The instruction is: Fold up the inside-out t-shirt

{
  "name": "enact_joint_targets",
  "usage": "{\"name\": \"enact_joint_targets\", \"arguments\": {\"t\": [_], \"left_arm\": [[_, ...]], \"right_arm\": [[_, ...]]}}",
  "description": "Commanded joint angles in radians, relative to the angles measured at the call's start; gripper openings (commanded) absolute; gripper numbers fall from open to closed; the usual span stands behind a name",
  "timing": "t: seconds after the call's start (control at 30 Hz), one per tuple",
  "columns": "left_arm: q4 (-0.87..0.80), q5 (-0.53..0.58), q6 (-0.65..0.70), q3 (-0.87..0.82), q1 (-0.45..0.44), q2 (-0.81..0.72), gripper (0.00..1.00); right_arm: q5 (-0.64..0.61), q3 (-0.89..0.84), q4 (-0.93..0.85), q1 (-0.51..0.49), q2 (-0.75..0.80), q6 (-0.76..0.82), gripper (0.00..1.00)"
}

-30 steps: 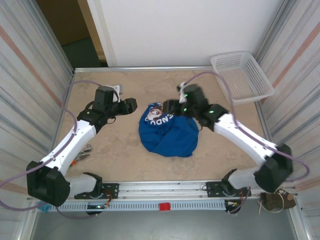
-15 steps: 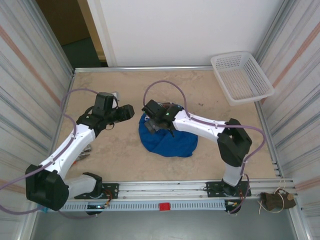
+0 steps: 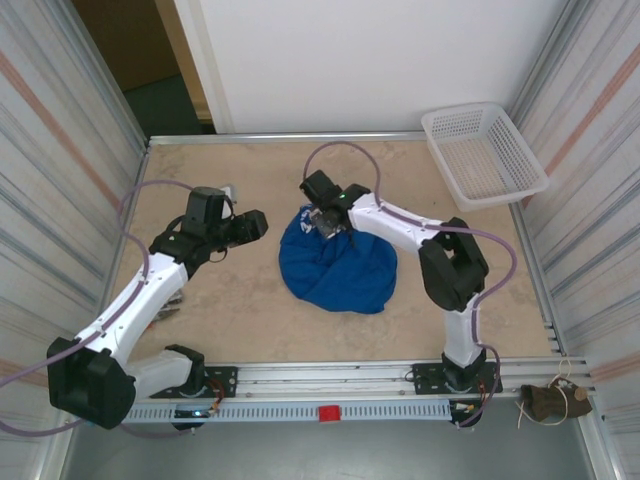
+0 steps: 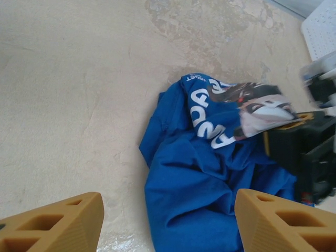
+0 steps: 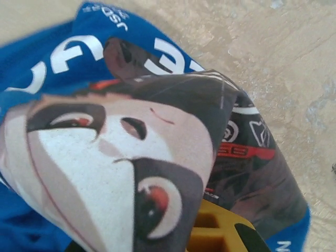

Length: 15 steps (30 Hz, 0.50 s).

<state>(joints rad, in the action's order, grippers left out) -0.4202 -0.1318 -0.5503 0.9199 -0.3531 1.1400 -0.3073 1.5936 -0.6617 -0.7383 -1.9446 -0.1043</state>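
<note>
- The right arm is being seen in a new pose. A second ago it was reaching in from the right with its elbow out wide. Now it is being bent back over the middle of the table.
- The right gripper [image 3: 325, 218] is now being kept at the far edge of the royal-blue soft cloth short-sleeved t-shirt with a dark picture print [image 3: 338, 270]. Half a second ago it was over the left part of the cloth.
- Less of the picture print is being shown from above than a second ago, so the heap is looking mostly blue.
- The left arm is being kept almost where it was.
- The right gripper's jaws are being squeezed shut, and the printed part of the t-shirt is being pinched and lifted a little. In the right wrist view, the printed cloth [image 5: 105, 152] is being draped over a yellow finger [image 5: 210, 233].
- The left gripper [image 3: 258, 222] is being held partly open, and nothing is being held by it. It is being kept just beside the left of the t-shirt, not touching it. Its yellow fingers [image 4: 60, 223] are being shown with blue cloth lying beyond them.
- The t-shirt is being left crumpled in a heap in the middle of the beige stone-look tabletop [image 3: 220, 300], between the two grippers.
- The white plastic lattice basket [image 3: 485, 150] is being kept at the far right corner, well apart from the t-shirt.
</note>
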Motion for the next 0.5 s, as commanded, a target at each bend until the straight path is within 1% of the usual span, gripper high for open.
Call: {"name": "enact_joint_targets", "arguments": {"t": [0.0, 0.03, 0.13, 0.2, 0.23, 0.37, 0.47], "left_arm": [[0.049, -0.060, 0.006, -0.007, -0.006, -0.027, 0.67], [0.073, -0.070, 0.004, -0.007, -0.019, -0.026, 0.68], [0.144, -0.081, 0.012, 0.004, -0.079, -0.015, 0.68], [0.183, -0.069, 0.022, 0.024, -0.129, 0.003, 0.70], [0.203, -0.063, 0.031, 0.037, -0.155, 0.015, 0.70], [0.267, -0.010, 0.072, 0.092, -0.248, 0.078, 0.70], [0.311, 0.042, 0.100, 0.135, -0.298, 0.136, 0.70]], "right_arm": [[0.277, 0.071, -0.061, 0.076, 0.221, -0.087, 0.00], [0.398, 0.068, -0.053, 0.120, 0.271, -0.132, 0.00], [0.690, 0.017, 0.023, 0.242, 0.385, -0.265, 0.00], [0.808, -0.026, 0.081, 0.296, 0.440, -0.342, 0.00], [0.850, -0.046, 0.110, 0.317, 0.465, -0.375, 0.00], [0.952, -0.120, 0.218, 0.353, 0.530, -0.481, 0.00], [0.978, -0.150, 0.261, 0.359, 0.554, -0.525, 0.00]]}}
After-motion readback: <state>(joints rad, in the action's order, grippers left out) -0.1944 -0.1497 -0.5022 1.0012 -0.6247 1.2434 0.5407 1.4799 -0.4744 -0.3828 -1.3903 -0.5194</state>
